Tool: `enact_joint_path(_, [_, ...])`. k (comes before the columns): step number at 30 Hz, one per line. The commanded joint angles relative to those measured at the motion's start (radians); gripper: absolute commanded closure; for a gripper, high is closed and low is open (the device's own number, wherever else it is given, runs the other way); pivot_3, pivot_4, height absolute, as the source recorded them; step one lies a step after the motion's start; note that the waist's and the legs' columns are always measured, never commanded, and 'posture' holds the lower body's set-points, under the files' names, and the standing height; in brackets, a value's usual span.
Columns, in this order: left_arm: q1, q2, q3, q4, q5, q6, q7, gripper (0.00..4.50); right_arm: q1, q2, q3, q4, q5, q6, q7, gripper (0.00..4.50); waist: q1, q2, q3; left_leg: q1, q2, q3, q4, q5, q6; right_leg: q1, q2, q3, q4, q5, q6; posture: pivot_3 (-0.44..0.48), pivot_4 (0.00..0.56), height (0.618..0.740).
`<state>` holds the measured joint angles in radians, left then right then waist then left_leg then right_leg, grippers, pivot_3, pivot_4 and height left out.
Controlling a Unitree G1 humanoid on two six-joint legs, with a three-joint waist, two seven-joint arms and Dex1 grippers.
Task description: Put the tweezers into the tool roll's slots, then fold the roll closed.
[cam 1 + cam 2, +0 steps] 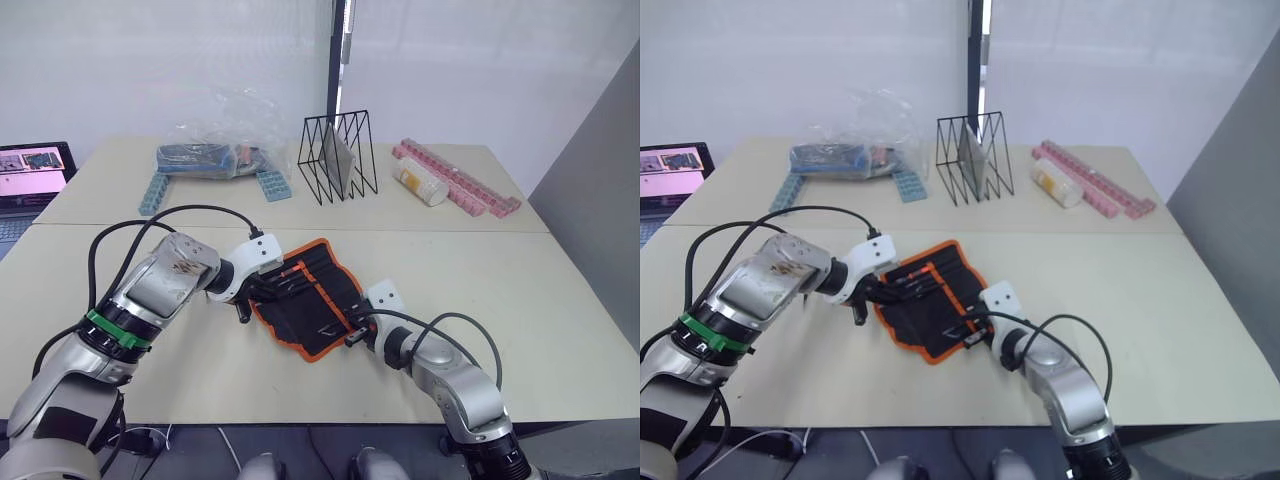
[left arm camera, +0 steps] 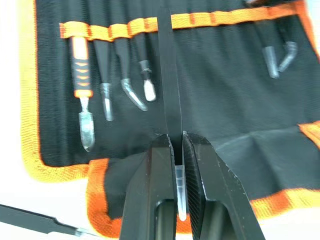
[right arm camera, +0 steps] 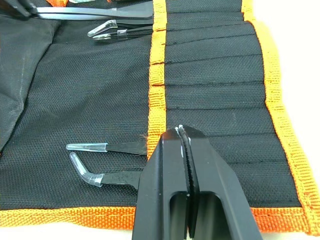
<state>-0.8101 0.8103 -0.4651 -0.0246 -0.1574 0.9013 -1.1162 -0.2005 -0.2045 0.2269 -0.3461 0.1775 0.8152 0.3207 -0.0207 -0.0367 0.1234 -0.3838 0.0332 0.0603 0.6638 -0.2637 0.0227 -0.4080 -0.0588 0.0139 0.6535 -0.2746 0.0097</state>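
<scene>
The tool roll (image 1: 310,300) lies unfolded on the table, black with orange edging and an orange stripe (image 2: 200,20) across its slots (image 3: 215,75). My left gripper (image 2: 175,142) is at the roll's left edge, shut on one of the black tweezers (image 2: 168,75), whose far end reaches the orange stripe. Several capped tweezers (image 2: 102,75) and an orange-handled tool (image 2: 80,65) sit in slots beside it. Another of the tweezers (image 2: 35,220) lies loose on the table by the roll's edge. My right gripper (image 3: 183,134) is shut, tips on the fabric at the stripe, next to two capped tweezers (image 3: 120,147).
At the back stand a black wire rack (image 1: 337,158), blue toothed bars (image 1: 155,190) by a clear plastic bag (image 1: 215,150), pink bars (image 1: 460,180) and a small jar (image 1: 420,183). A laptop (image 1: 30,170) sits at the far left.
</scene>
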Motion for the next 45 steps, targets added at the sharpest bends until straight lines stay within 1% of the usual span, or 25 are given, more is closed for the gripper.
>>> enact_joint_path(1, [-0.032,0.023,-0.024,-0.02,0.037,0.011,-0.023,4.5,0.025,0.009,0.036,0.019,0.004,0.034,0.003,4.48,0.0,0.0,0.0,0.0,0.0,0.0,0.0,0.0,0.0,0.0,0.0,0.0,0.0,0.0,0.0,0.0,0.15,0.737])
enact_joint_path(3, [-0.049,0.015,-0.046,-0.011,0.059,0.029,-0.017,4.5,0.027,0.01,0.036,0.017,0.004,0.033,0.003,4.48,0.0,0.0,0.0,0.0,0.0,0.0,0.0,0.0,0.0,0.0,0.0,0.0,0.0,0.0,0.0,0.0,0.15,0.737])
enact_joint_path(5, [-0.076,0.02,-0.102,0.0,0.111,0.042,-0.018,4.5,0.028,0.011,0.034,0.015,0.005,0.035,0.001,4.48,0.002,0.0,0.0,0.0,0.0,0.0,0.0,0.0,0.0,0.0,0.0,0.0,0.0,0.0,0.0,0.0,0.15,0.737])
enact_joint_path(9, [-0.1,-0.009,-0.11,0.007,0.106,0.049,-0.033,4.5,0.028,0.011,0.033,0.015,0.005,0.036,-0.002,4.48,0.001,0.0,0.0,0.0,0.0,0.0,0.0,0.0,0.0,0.0,0.0,0.0,0.0,0.0,0.0,0.0,0.15,0.737])
enact_joint_path(12, [-0.115,-0.011,-0.14,0.021,0.129,0.071,-0.044,4.5,0.027,0.013,0.033,0.012,0.005,0.038,-0.004,4.48,-0.001,0.0,0.0,0.0,0.0,0.0,0.0,0.0,0.0,0.0,0.0,0.001,0.0,0.0,0.0,0.0,0.15,0.737])
enact_joint_path(23, [-0.162,-0.07,-0.183,0.093,0.171,0.056,-0.066,4.5,0.034,0.017,0.031,0.008,0.005,0.04,-0.014,4.48,0.001,0.0,0.0,0.0,0.0,0.0,0.0,0.0,0.0,0.0,0.001,0.001,0.001,0.0,0.0,0.0,0.15,0.737])
enact_joint_path(30, [-0.219,-0.14,-0.21,0.21,0.217,0.018,-0.062,4.5,0.036,0.024,0.033,0.006,0.005,0.041,-0.021,4.48,0.002,0.0,0.0,-0.001,-0.001,0.0,0.001,0.0,0.0,0.0,0.001,0.001,0.0,0.0,0.0,0.0,0.15,0.737])
enact_joint_path(36, [-0.258,-0.22,-0.198,0.303,0.239,-0.009,-0.045,4.5,0.036,0.025,0.037,0.007,0.003,0.037,-0.022,4.48,0.003,0.0,0.0,-0.001,-0.001,0.0,0.002,0.0,0.0,-0.001,0.001,0.001,0.001,0.0,0.0,0.0,0.15,0.737])
enact_joint_path(42, [-0.269,-0.283,-0.184,0.352,0.25,-0.022,-0.021,4.5,0.038,0.027,0.038,0.002,0.003,0.039,-0.025,4.48,0.003,0.0,0.0,-0.002,-0.001,0.0,0.003,0.0,0.001,-0.001,0.001,0.0,0.001,0.0,0.001,0.0,0.15,0.737])
enact_joint_path(45, [-0.263,-0.306,-0.18,0.392,0.263,-0.055,0.008,4.5,0.042,0.025,0.039,-0.004,0.003,0.041,-0.028,4.48,0.003,0.0,0.0,-0.002,0.0,0.0,0.004,0.0,0.001,-0.001,0.001,0.0,0.002,0.0,0.001,0.0,0.15,0.737])
